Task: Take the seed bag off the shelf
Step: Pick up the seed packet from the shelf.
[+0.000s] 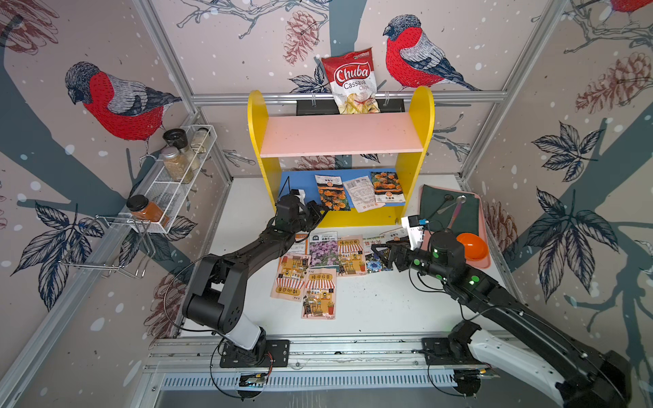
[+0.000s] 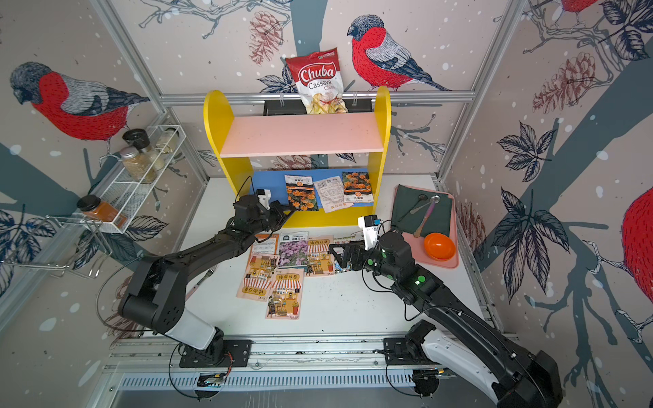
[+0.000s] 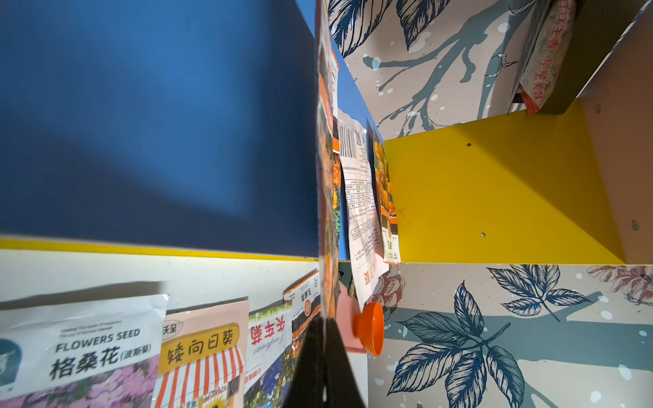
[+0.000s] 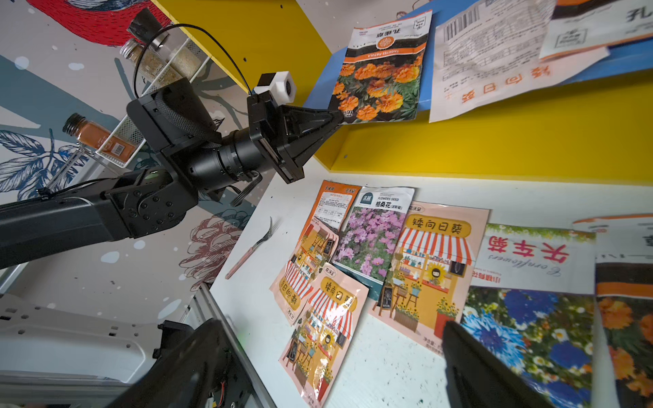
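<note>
**Snack bag, spice rack and tray noted**

A red-and-white chips bag [image 1: 351, 83] is seen upright at the back wall, seemingly seated in a dark holder [image 1: 307, 106]. On the left wall a white wire rack [image 1: 166, 197] is hung, with glass spice jars [image 1: 178, 164] kept in it. At the right of the surface [image 1: 388, 303] a pink tray [image 1: 475, 265] is laid with a dark green cloth [image 1: 466, 215]. Spoons [image 1: 456, 206] are laid on the cloth, and an orange bowl [image 1: 471, 246] is set at the tray's near end. A pink-handled fork [image 4: 252, 249] is left near the surface's left edge.

Whole scene is taken from high above in both top views, faced toward the shelf [image 1: 341, 136]. Its blue board [image 3: 141, 123] is seen close-up from the left wrist. Shelf front and surface [image 4: 385, 374] packets [image 4: 374, 240] are shared with the right wrist view.
</note>
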You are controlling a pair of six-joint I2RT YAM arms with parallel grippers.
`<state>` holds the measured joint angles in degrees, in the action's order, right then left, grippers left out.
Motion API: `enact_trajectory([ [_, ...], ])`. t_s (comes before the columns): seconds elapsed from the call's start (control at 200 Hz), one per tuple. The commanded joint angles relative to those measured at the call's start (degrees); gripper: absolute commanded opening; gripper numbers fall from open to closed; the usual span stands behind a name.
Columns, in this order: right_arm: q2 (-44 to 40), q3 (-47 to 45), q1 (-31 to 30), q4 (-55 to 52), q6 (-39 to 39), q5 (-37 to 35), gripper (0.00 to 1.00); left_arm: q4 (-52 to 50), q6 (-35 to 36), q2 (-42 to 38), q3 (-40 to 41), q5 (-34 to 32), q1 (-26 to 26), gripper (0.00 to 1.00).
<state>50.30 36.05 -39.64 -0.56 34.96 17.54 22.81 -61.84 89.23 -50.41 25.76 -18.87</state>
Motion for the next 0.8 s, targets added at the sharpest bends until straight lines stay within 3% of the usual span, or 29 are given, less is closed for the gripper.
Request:
enact_trajectory([
  [0.0, 3.9, -0.3, 0.5, 10.1, 3.9, 5.6, 0.98, -1.5, 2.1, -2.2, 1.4, 2.8, 0.8, 0.00],
  [0.25, 13.5, 1.4, 1.8, 18.8, 7.8, 11.7, 0.95, -2.4, 4.7, -7.9, 4.6, 7.3, 1.7, 0.00],
  [0.465, 16.4, 1.0, 4.5, 25.5, 11.6, 16.2, 0.94, -3.3, 6.3, -12.2, 5.7, 9.8, 2.1, 0.00],
  [0.795, 20.2, -0.3, 6.5, 35.0, 18.1, 20.5, 0.93, 2.0, 3.3, -18.2, 9.4, 14.4, 2.0, 0.00],
])
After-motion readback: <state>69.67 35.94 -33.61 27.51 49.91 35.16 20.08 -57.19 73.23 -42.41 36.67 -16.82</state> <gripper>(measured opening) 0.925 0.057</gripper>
